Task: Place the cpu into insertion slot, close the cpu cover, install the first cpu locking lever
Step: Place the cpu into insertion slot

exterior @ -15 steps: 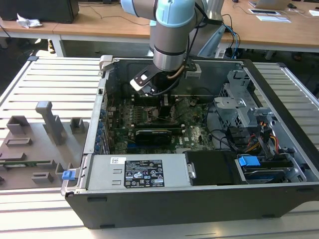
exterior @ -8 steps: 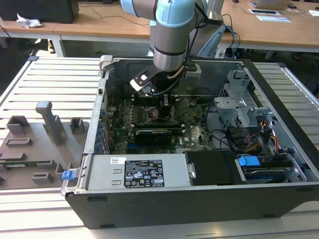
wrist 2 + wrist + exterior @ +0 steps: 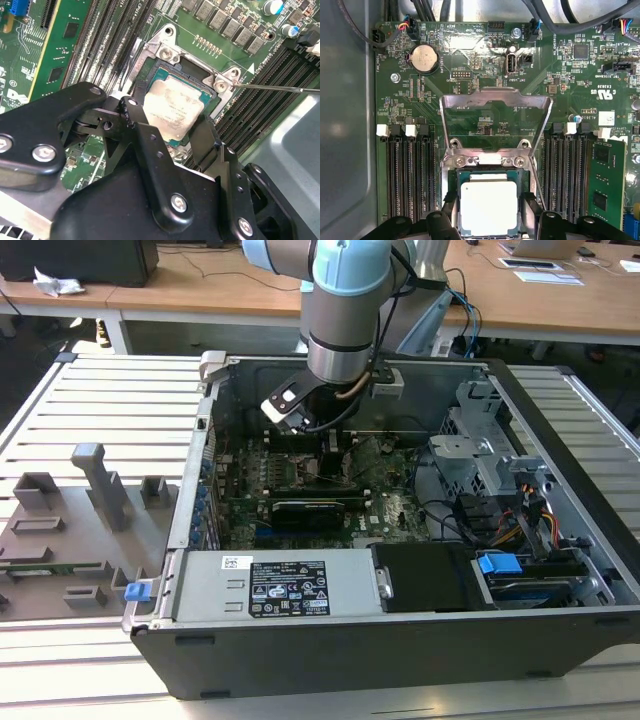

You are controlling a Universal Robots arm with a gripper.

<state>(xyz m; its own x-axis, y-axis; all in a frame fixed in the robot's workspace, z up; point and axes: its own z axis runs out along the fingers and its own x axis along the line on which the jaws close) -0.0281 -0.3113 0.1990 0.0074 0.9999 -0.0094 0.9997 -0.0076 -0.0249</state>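
Reaching into case: a pale-blue and silver robot arm hangs inside the open dark-grey metal computer case, above the green circuit board.
Surroundings: the case stands on a grey slatted table. A grey fixture plate with moulded blocks lies beside it, at the exterior view's left.
Gripper: the black metal gripper sits low over the socket, astride the chip in both wrist views.
Pincer state: cannot tell whether it pinches the chip or stands just clear of its edges.
Chip: the cpu, small, flat and square with a silvery-grey metal top, lies level inside the socket.
Socket: the insertion slot, a square dark frame with bright metal edges and screws, encloses the chip on all visible sides.
Cover: the cpu cover, a thin grey metal frame with a square window, is swung open and away from the chip.
Lever: a thin steel locking lever juts from a socket corner, unlatched, across the long black memory slots.
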